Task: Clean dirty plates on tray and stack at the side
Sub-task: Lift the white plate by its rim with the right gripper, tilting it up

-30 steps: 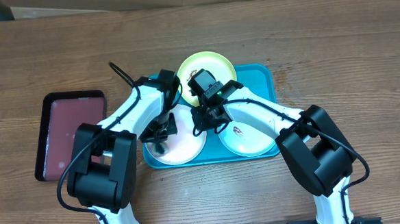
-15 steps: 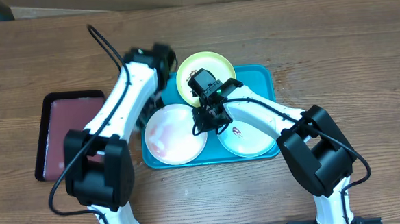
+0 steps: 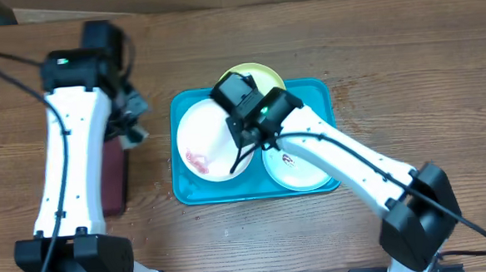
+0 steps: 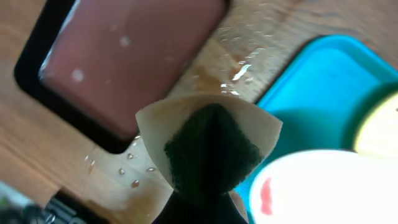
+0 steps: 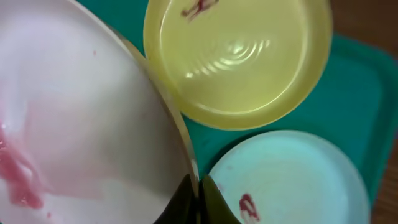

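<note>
- Three on the turquoise tray (image 3: 314,95): white plate (image 3: 205,134) at the left, yellow-green plate (image 3: 265,75) at the far edge, mint plate (image 3: 293,173) at the near right.
- Right gripper (image 5: 198,196): fingers pressed together on the right rim of the white plate, only the thin rim between them.
- White plate seemingly tipped, its gripped edge higher than the rest and overlapping the near-left rim of the yellow-green plate in the right wrist view. Contact between its far side and the tray: impossible to tell.
- Pink-red smear (image 3: 196,161) on the lower left of the white plate, with a paler pink wash around it.
- Small dark-red smear (image 3: 288,159) on the mint plate near its left edge, and another at the rim of the yellow-green plate.
- Left gripper (image 3: 132,118) up above the table, off the turquoise tray, over the right edge of the black-rimmed maroon tray (image 4: 124,56).
- Clamped in the left gripper: sponge (image 4: 208,146), a cream layer folded around a dark green pad, held over the wood between the two trays.
- Sponge well apart from every plate.
- Scattered water drops (image 4: 134,169) on the wooden table (image 3: 405,44) beside the maroon tray's corner.
- Yellow-green and mint plates flat on the turquoise tray, just beside each other, not stacked.
</note>
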Controlling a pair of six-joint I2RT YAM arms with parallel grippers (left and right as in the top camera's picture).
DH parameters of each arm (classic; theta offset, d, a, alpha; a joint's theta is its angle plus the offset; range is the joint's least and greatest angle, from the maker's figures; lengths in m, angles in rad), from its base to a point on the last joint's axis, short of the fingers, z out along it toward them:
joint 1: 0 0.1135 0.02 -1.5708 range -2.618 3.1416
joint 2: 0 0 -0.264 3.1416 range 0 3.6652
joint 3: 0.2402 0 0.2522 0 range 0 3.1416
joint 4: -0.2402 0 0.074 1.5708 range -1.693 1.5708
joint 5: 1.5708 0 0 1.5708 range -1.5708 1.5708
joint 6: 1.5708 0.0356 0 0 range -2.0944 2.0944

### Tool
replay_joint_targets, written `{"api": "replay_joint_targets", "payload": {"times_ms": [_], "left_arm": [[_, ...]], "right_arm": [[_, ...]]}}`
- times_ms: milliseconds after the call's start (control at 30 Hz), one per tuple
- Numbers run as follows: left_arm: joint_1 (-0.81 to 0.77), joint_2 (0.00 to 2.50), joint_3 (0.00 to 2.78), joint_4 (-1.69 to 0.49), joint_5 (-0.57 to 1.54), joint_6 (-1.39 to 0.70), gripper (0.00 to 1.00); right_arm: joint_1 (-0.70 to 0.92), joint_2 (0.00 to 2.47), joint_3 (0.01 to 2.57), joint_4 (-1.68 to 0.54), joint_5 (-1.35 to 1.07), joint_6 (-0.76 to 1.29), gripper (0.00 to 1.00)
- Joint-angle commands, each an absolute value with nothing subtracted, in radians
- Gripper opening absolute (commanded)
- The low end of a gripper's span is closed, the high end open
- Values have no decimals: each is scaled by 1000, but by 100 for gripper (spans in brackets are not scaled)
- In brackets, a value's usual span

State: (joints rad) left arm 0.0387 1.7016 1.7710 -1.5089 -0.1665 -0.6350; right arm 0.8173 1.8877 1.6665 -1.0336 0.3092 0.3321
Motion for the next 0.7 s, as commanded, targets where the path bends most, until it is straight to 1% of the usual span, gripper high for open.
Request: {"api": "replay_joint_targets", "payload": {"times_ms": [0,233,300,400,533,667], "left_arm": [[126,1695,1789,-1522,-118,-591,4],[247,1695,1789,-1537,-84,-553,4],[262,1695,1789,-1536,-84,-553,4],[265,1695,1788,-1536,-84,-553,4],[264,1695,1788,-1536,-84,-553,4],[265,1695,1787,-1537,-84,-553,4]], "right_arm": [[887,1858,1720,-1044,653,324,4],[1024,1858,1725,-994,1066,180,4],[1069,1858,1725,-931,1264,83,4],[1102,1858,1725,-826,1412,-37,4],[1129,1858,1725,-730,1425,-196,4],[1138,1858,1724,-696,1424,-212,4]]}}
